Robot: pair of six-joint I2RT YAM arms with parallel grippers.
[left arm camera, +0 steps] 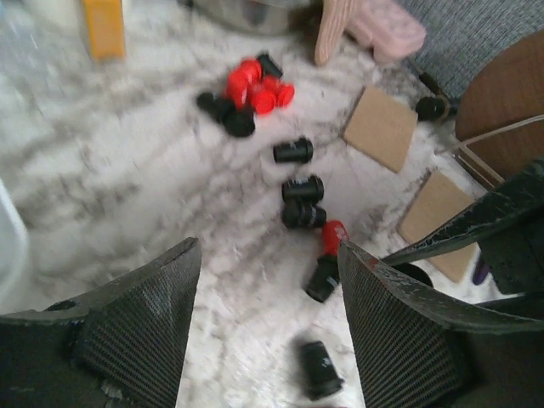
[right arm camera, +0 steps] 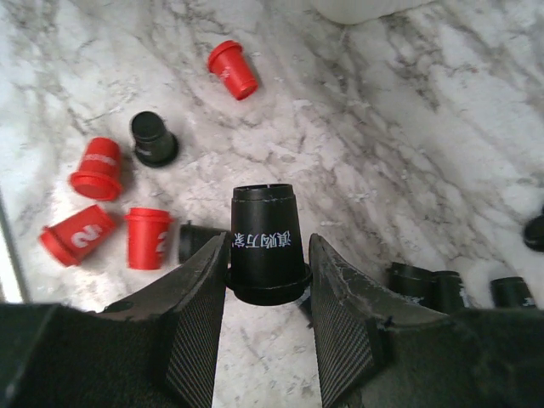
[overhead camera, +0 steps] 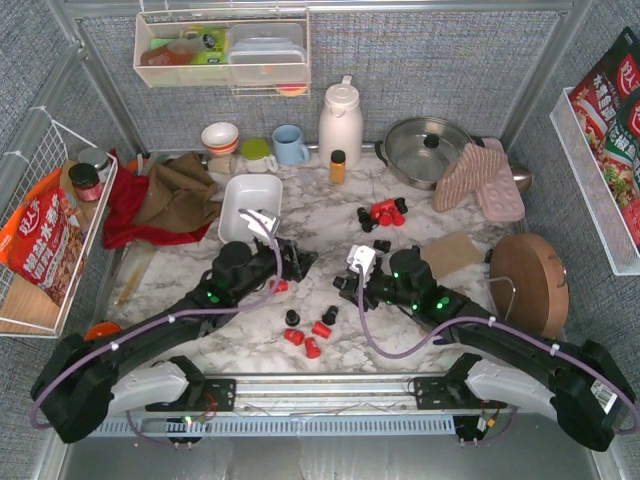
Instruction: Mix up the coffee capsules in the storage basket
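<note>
The white storage basket (overhead camera: 250,205) stands at the middle left of the marble table and looks empty. Red and black coffee capsules lie loose on the table: one cluster (overhead camera: 383,213) to the right of the basket and another (overhead camera: 305,335) near the front. My right gripper (right arm camera: 269,248) is shut on a black capsule (right arm camera: 265,221), gripping it by its wide rim well above the marble; in the top view this gripper (overhead camera: 349,284) is at the table's middle. My left gripper (left arm camera: 268,255) is open over bare marble, and a black capsule (left arm camera: 321,370) lies on the table near its right finger.
An amber bottle (overhead camera: 338,166), a white jug (overhead camera: 340,120), a steel pan (overhead camera: 428,150) and a pink mitt (overhead camera: 470,175) line the back. A round wooden board (overhead camera: 530,280) and a cork coaster (overhead camera: 452,253) are on the right. Cloths (overhead camera: 165,195) and a wire rack (overhead camera: 50,230) are on the left.
</note>
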